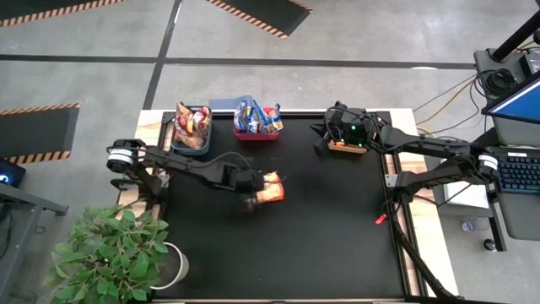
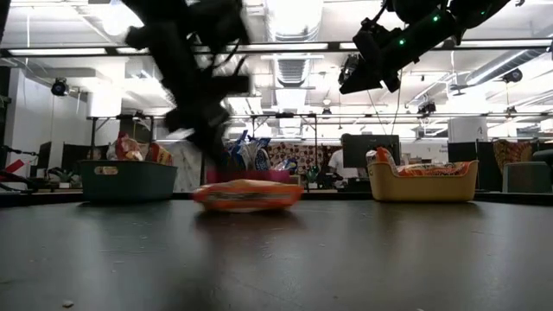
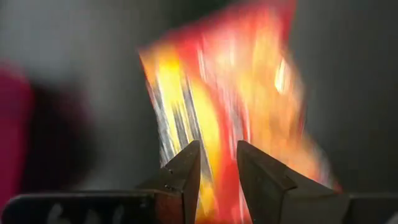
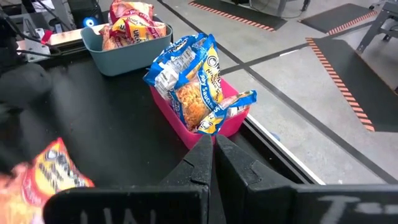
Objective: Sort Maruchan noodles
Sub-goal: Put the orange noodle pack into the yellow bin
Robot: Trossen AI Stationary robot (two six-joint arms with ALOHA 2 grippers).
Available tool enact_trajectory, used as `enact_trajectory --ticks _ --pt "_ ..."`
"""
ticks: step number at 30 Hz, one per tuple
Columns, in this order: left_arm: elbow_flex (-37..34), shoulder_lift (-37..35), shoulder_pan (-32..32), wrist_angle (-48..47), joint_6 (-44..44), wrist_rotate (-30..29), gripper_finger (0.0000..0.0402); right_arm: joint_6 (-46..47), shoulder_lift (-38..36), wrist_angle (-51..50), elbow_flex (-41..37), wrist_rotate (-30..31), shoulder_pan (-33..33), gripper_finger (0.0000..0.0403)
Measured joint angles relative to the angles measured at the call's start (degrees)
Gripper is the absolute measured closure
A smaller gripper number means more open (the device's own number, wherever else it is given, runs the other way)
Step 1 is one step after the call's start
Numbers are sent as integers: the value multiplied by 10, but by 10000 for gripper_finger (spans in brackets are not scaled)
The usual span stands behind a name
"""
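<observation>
One orange Maruchan noodle packet (image 1: 272,191) (image 2: 248,194) lies flat on the black table, a little left of its middle. My left gripper (image 1: 253,200) (image 3: 217,165) points steeply down just over it, open by a narrow gap through which the packet (image 3: 236,81) shows. More orange packets fill the dark grey bin (image 1: 179,139). Blue-and-yellow packets (image 4: 186,81) stand in the red bin (image 4: 231,124). My right gripper (image 1: 323,142) (image 4: 213,146) is shut on nothing and hangs in the air beside the orange bin (image 2: 423,186), which holds an orange packet. My left gripper comes at the lying packet from above, slanting from the table's left. Motion blur smears the packet, so I cannot tell whether the fingertips touch it. The packet rests flat on the table.
The three bins stand in a row along the table's far edge. A potted plant (image 1: 110,253) stands at the near left corner, beside the table. A small red object (image 1: 381,218) lies near the right edge. The table's near half is bare black surface.
</observation>
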Motion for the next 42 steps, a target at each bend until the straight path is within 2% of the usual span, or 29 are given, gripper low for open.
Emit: enact_trajectory --ticks 2,6,15,18,23,25,31,34,37,42 --pt "23 -2 0 53 36 -1 315 0 0 0 0 0 0 394" --pt "56 -2 0 34 108 -21 315 0 0 0 0 0 0 394" --pt "25 -2 2 22 138 -4 315 23 0 0 0 -9 0 394" --pt "13 -2 2 26 137 12 317 42 0 0 0 -48 0 394" --pt "-28 -15 2 43 137 14 326 99 5 3 -3 -174 8 394" --pt "-51 -32 2 62 137 14 327 119 13 2 -11 -198 25 394" --pt "-124 -84 2 104 134 11 327 213 78 9 -23 -198 100 394" --pt "-163 -89 1 162 127 11 327 265 120 37 -23 -198 127 394" --pt "-190 -89 -2 215 124 19 327 321 161 58 -23 -196 143 394" --pt "-214 -90 -2 244 115 32 327 395 218 60 -15 -197 159 394"
